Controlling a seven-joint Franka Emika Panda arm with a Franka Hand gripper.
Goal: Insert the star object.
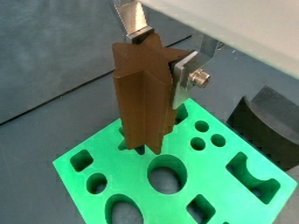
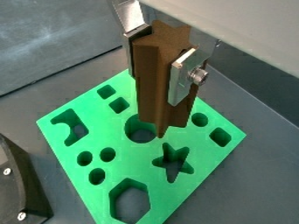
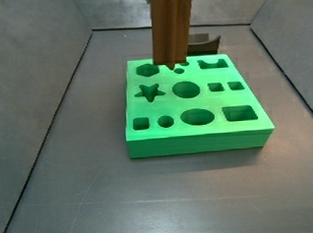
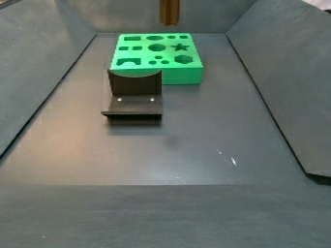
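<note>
Surface (image 4: 155,155): dark grey floor. Green block (image 3: 199,126) with shaped holes, star-shaped hole (image 3: 148,92) at 9 o'clock of its top in a side view. Fixture (image 4: 134,97) near the block. Star object (image 2: 159,74): upright brown ridged prism, hanging above the block, off the star-shaped hole. Advice: shift over that hole, match ridges to points, lower straight. Hand (image 2: 163,54): clenched on the star object's upper part, fingers (image 2: 184,74) flat against it.
</note>
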